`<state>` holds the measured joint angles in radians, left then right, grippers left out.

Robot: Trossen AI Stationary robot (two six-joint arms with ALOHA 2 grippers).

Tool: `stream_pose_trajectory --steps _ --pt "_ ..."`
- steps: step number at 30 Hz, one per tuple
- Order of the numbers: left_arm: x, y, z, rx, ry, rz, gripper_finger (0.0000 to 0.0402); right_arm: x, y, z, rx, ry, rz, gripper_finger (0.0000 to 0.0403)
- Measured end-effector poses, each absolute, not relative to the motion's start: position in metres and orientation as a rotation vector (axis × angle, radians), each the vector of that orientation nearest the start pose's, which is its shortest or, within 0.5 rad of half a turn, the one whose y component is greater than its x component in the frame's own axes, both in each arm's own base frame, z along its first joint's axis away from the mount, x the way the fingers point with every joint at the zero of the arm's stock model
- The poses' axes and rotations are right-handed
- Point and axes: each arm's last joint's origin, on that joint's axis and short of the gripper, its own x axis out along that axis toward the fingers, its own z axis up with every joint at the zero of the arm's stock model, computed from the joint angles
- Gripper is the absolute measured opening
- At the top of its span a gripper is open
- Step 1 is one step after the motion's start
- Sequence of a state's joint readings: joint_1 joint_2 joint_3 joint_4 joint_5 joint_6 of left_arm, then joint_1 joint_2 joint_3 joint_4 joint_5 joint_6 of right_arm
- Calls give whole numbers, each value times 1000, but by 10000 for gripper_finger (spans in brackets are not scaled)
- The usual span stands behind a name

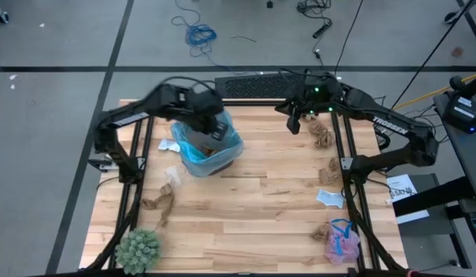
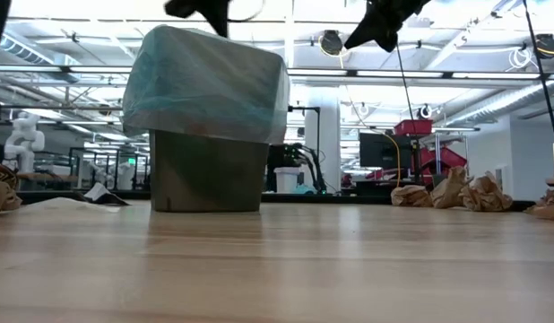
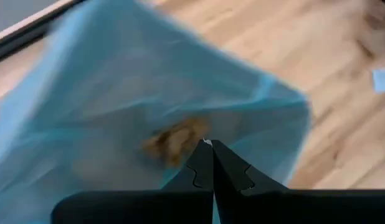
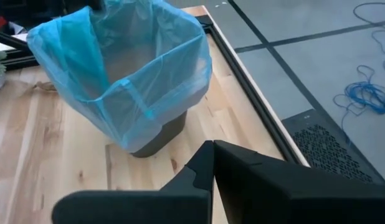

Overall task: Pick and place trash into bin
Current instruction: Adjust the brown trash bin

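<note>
High view, left gripper (image 1: 216, 129) closed over bin (image 1: 232, 151), brown wad (image 3: 175, 140) inside

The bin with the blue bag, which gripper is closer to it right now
Left. The left gripper hangs shut right over the bin, a brown wad lying inside below it. The right gripper, also shut, is raised off to the bin's side, apart from it.

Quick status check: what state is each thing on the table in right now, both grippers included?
Dark wastebasket with light-blue bag liner: upright, brown scrap inside.
Left gripper: shut, empty, over the bin's opening.
Right gripper: shut, empty, raised at the table's far edge.
Brown paper wads: loose on the table.
White paper bit: lying flat.
Pink mesh puff with blue string: untouched on the table.
</note>
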<state>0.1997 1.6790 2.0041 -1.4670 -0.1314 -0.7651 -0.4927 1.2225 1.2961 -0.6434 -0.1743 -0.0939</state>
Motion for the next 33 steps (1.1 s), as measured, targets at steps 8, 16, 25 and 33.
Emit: stream_pose_trajectory --steps 8,16,25,33 --pt "346 72 365 -698 1112 678 0 216 -111 383 68 537 -279 0" --pt "373 78 337 -658 1147 644 0 208 -109 386 73 542 -284 0" --pt "392 94 347 -643 897 590 0 205 -107 388 63 537 -284 0" --pt "397 111 353 -580 801 563 0 204 -107 388 64 538 -286 0"
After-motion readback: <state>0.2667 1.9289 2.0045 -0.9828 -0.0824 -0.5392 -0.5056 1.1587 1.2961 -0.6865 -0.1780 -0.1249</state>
